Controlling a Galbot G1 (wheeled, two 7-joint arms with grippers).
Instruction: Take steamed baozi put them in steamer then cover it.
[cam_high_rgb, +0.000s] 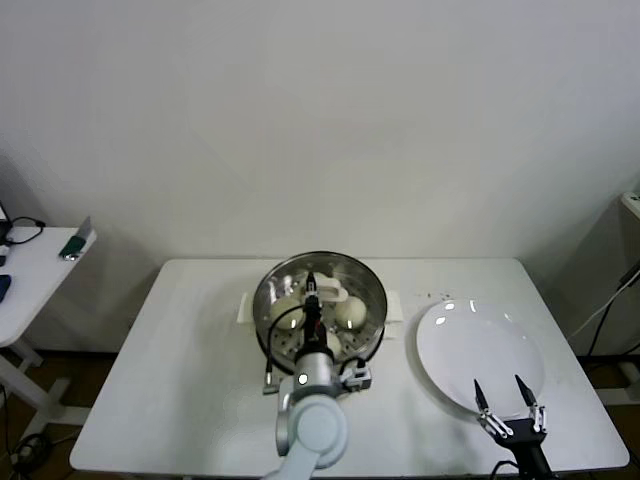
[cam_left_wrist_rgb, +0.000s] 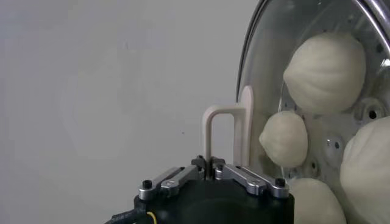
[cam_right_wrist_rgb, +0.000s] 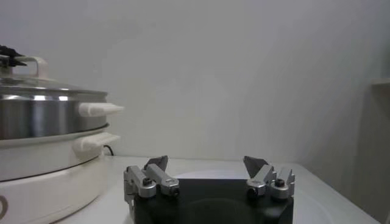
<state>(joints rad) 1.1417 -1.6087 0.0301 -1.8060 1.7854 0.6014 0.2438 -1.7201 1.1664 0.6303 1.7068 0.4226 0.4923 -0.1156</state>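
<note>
The steamer (cam_high_rgb: 372, 290), a steel basket on a cream-white base (cam_right_wrist_rgb: 42, 176), stands mid-table. Several baozi (cam_left_wrist_rgb: 326, 64) lie inside it and show through the glass; three show in the head view (cam_high_rgb: 349, 312). The glass cover (cam_left_wrist_rgb: 268, 73) lies over the steamer's rim (cam_right_wrist_rgb: 36, 91). My left gripper (cam_high_rgb: 310, 290) is above the steamer's middle, shut on the cover's cream-white bar handle (cam_left_wrist_rgb: 213, 128). My right gripper (cam_high_rgb: 506, 400) is open and empty, low over the near edge of the white plate (cam_high_rgb: 480, 345).
The flat white plate lies right of the steamer with nothing on it. A side table (cam_high_rgb: 30, 270) with small items stands at the far left. The steamer's side handles (cam_right_wrist_rgb: 97, 109) stick out to its left and right.
</note>
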